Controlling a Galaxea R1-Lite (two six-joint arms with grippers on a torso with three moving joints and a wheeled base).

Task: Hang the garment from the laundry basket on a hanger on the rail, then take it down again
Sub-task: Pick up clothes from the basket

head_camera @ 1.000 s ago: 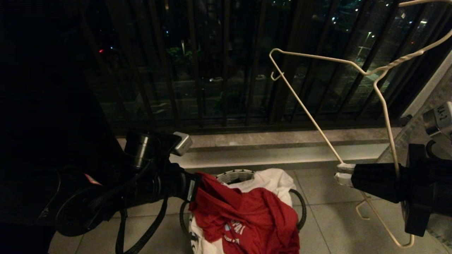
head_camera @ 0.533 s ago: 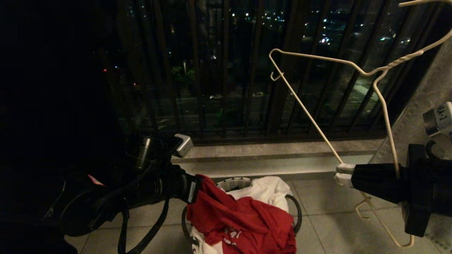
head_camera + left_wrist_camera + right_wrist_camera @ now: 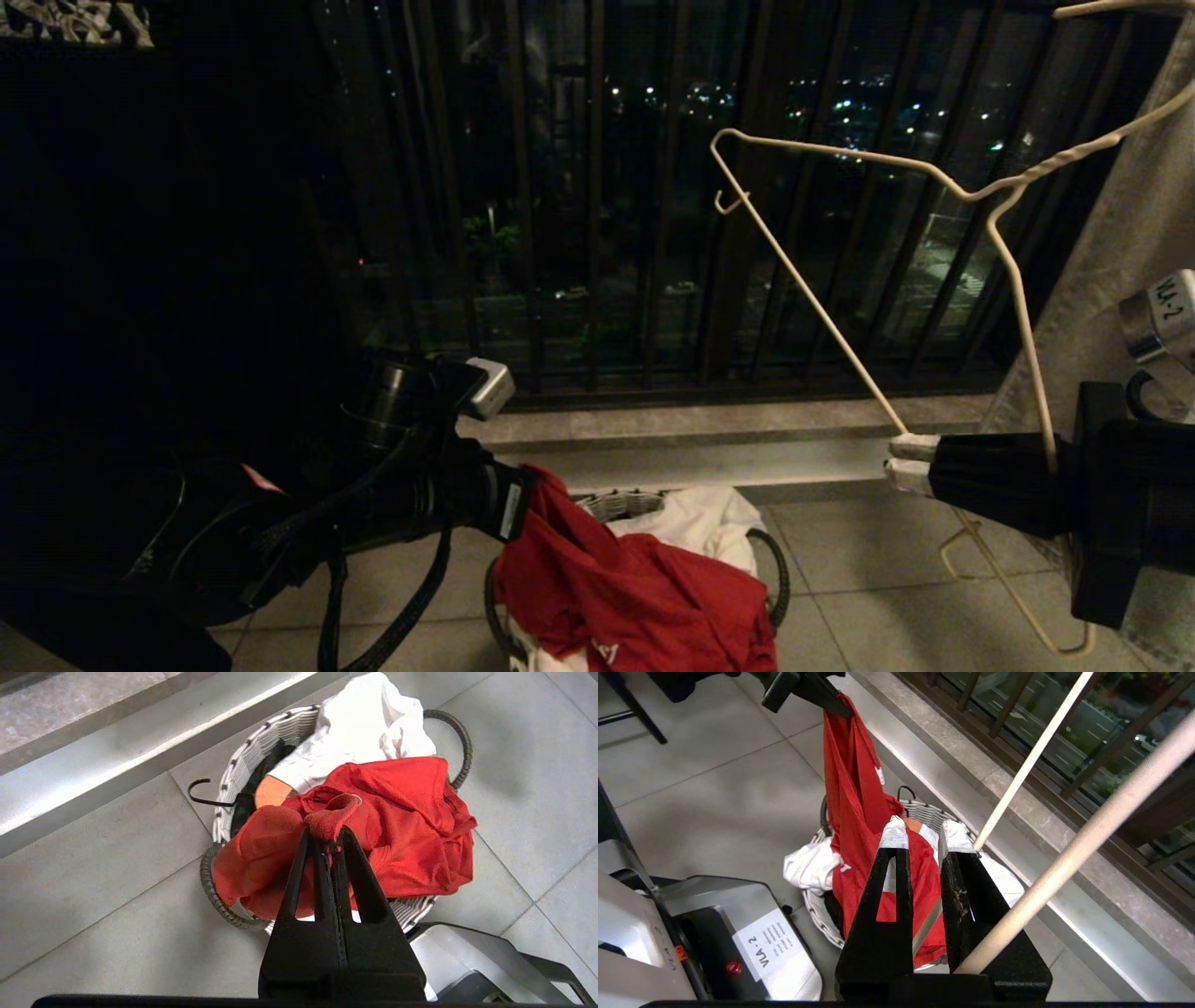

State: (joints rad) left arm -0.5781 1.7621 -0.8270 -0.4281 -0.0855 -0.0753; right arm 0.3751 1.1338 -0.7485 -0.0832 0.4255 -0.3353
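As the head view has tilted up since a second ago, showing more railing and less floor, the left pincer (image 3: 523,499) pinches the red shirt (image 3: 644,597) above the basket (image 3: 773,569). From the left wrist, a fold sits clamped between pressed-together fingers, most cloth still draped in the basket. From the right wrist, the right pincer (image 3: 924,835) grips the white hanger (image 3: 1031,760), ready for threading.
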